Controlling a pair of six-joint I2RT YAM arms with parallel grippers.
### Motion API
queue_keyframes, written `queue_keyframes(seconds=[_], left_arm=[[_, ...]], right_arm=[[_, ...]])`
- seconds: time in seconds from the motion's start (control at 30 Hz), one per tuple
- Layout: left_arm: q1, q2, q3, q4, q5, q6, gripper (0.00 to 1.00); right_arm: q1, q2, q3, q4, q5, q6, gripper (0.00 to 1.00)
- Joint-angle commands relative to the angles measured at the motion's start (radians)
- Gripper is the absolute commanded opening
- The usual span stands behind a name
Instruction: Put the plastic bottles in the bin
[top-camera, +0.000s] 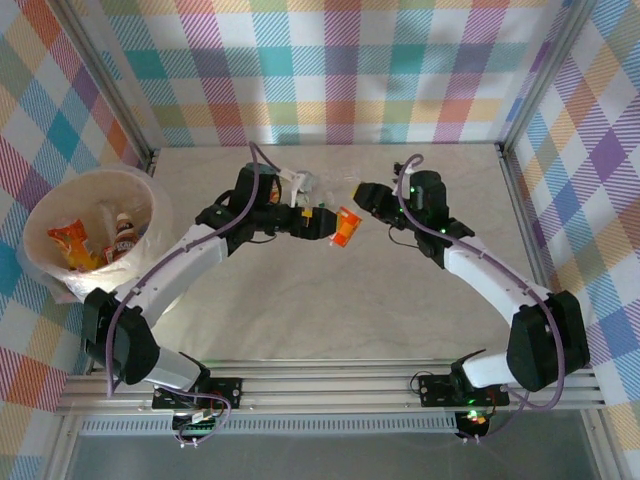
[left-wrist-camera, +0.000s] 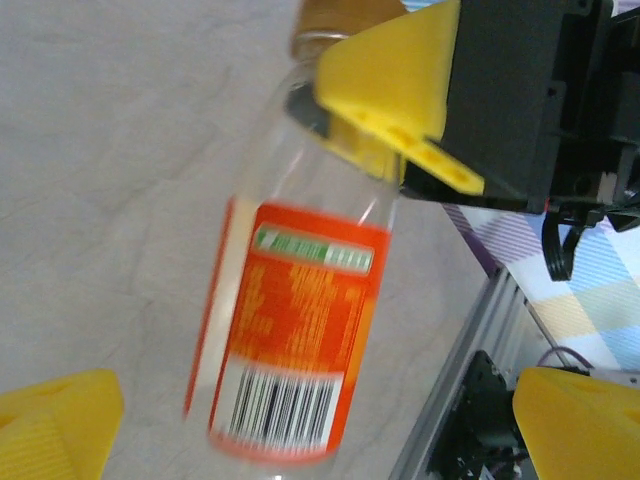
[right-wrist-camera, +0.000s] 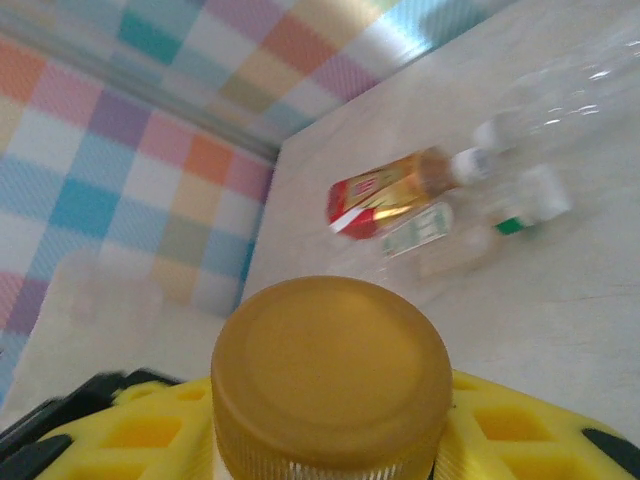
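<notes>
Top external | pale marbled table (top-camera: 330, 320) | pastel plaid walls (top-camera: 340, 70) | bin (top-camera: 85, 192) left

The bottle (left-wrist-camera: 300, 330) is clear, with an orange label that carries a green strip and a white barcode field. Its cap (right-wrist-camera: 330, 375) is amber, and the fingers (left-wrist-camera: 395, 80) are yellow. The walls (top-camera: 340, 70) have a pastel check of pink, orange, teal, blue, purple and yellow on white, and the table (top-camera: 330, 320) is pale beige with faint marbling. The bin (top-camera: 50, 205) is cream, and the arms (top-camera: 490, 275) are white and black with purple cables (top-camera: 256, 165).
</notes>
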Motion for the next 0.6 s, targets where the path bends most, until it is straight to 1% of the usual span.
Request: queue_keyframes(seconds=[0.0, 0.17, 0.3, 0.4, 0.5, 0.57], left_arm=[[-0.040, 0.019, 0.061, -0.068, 0.051, 0.088, 1.00], [-0.051, 0.041, 0.067, -0.062, 0.037, 0.093, 1.00], [-0.051, 0.043, 0.057, -0.029, 0.090, 0.097, 0.91], [-0.051, 0.029, 0.044, -0.011, 0.106, 0.100, 0.89], [-0.051, 0.017, 0.038, -0.015, 0.102, 0.106, 0.82], [-0.051, 0.013, 0.033, -0.018, 0.091, 0.108, 0.74]], right_arm=[[0.035, -0.017, 0.054, 0.087, -0.094, -0.057, 0.34], [0.076, 0.006, 0.109, 0.116, -0.159, -0.057, 0.34], [0.093, 0.019, 0.135, 0.117, -0.172, -0.062, 0.34], [0.095, 0.023, 0.139, 0.116, -0.168, -0.063, 0.34], [0.094, 0.024, 0.140, 0.114, -0.166, -0.062, 0.35], [0.095, 0.026, 0.142, 0.115, -0.171, -0.060, 0.36]])
